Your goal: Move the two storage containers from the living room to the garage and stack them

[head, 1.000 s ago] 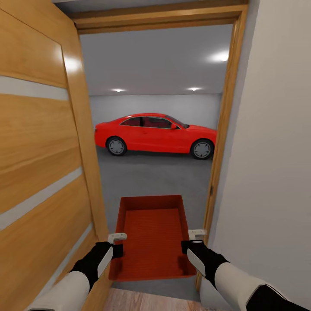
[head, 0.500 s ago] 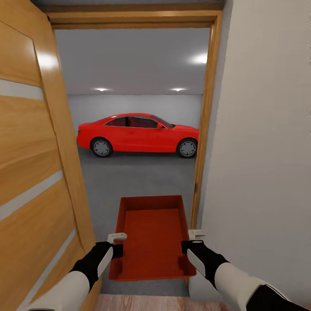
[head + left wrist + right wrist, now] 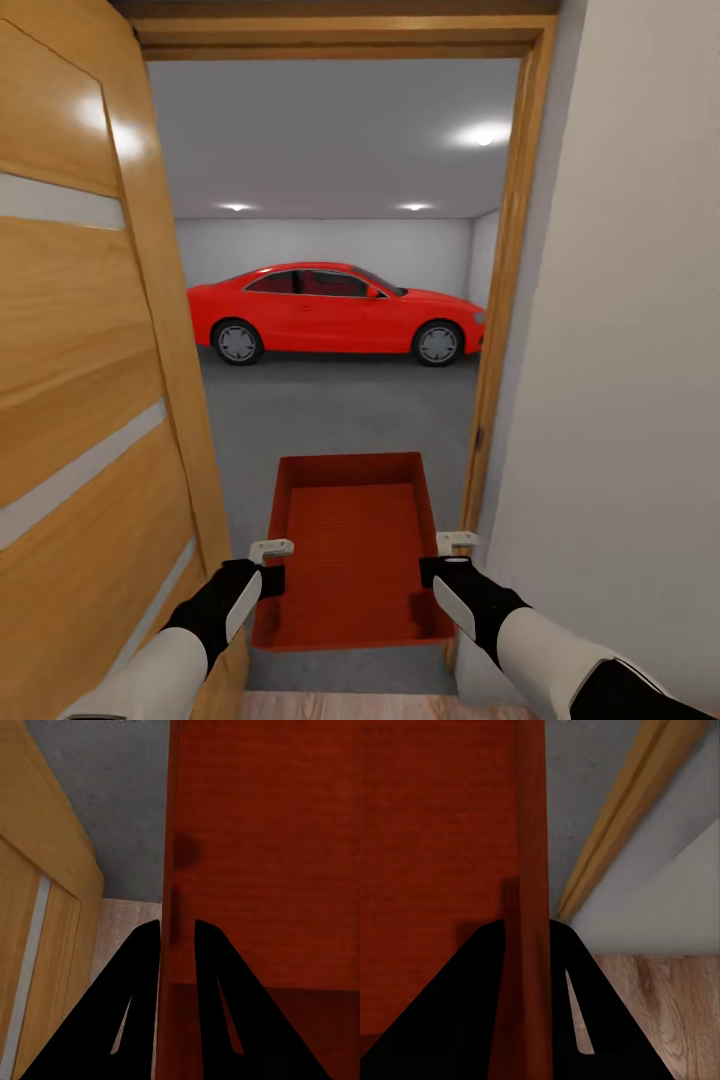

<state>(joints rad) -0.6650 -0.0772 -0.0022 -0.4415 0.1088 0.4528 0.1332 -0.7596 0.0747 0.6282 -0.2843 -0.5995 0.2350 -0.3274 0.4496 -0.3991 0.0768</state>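
I hold the orange-red, open-top rectangular storage bin (image 3: 352,550) at the garage doorway — left end effector (image 3: 270,562) and right end effector (image 3: 447,556) each clamp a long side wall. It looks rigid and light — rim grips suit it.

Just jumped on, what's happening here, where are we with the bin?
The robot is at the doorway into the garage, carrying one storage container between both arms. The left gripper is clamped on its left wall and the right gripper on its right wall, each with a finger either side of the wall. The open wooden door stands close on the left, the door frame close on the right. Ahead lie the grey concrete floor and a red car. The container is not yet set down.
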